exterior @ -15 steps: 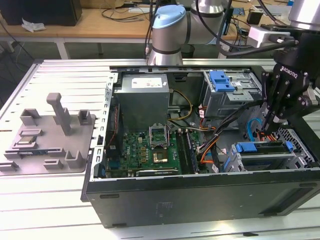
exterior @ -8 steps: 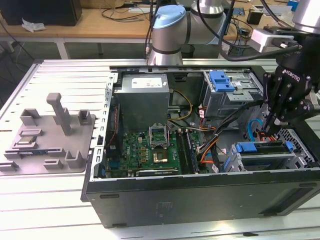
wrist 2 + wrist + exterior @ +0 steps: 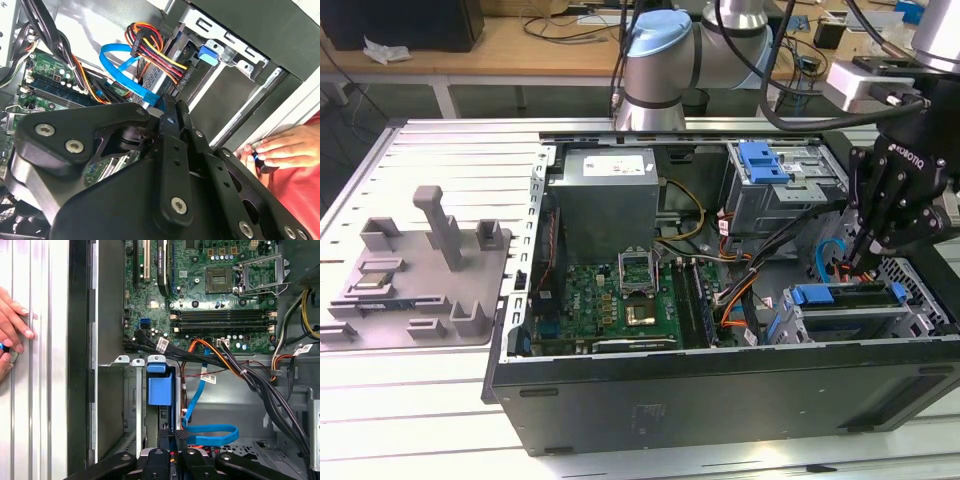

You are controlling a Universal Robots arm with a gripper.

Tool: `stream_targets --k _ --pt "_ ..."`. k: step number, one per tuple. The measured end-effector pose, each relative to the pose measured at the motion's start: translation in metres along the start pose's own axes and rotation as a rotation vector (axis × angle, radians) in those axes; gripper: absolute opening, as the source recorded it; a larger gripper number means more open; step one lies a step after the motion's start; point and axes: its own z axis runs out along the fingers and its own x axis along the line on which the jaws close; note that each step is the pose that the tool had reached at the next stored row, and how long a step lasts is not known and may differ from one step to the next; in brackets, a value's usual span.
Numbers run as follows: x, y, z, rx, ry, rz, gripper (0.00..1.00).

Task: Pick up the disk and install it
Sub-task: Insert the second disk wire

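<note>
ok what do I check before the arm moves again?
1. Case side open, inside reachable: ok.
2. Gripper down beside the drive bay: ok.
3. Person's hand resting on the table next to the case: not ok.
4. Blue cable looped close to the gripper: not ok.
5. Orange and black wires close to the gripper: not ok.
6. Disk held or seated: cannot tell.
</note>
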Motion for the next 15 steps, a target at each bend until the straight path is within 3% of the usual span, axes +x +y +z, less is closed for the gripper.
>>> stream_targets --k 4,7,8,9,15 --pt "0.0035 -0.0001 0.0006 0.0019 -0.0156 0.0 0.16" --pt "0.0076 -0.0001 0.0012 0.0058 -0.0422 -0.001 0.16" --pt "0.0093 -0.0002 0.0014 0.0077 -0.0551 -0.001 0.16" --pt "0.0106 -0.0001 0.0016 0.0084 -0.0613 -0.001 0.16" --pt "0.0147 -0.0001 0.0026 0.0129 -0.0685 0.0 0.16"
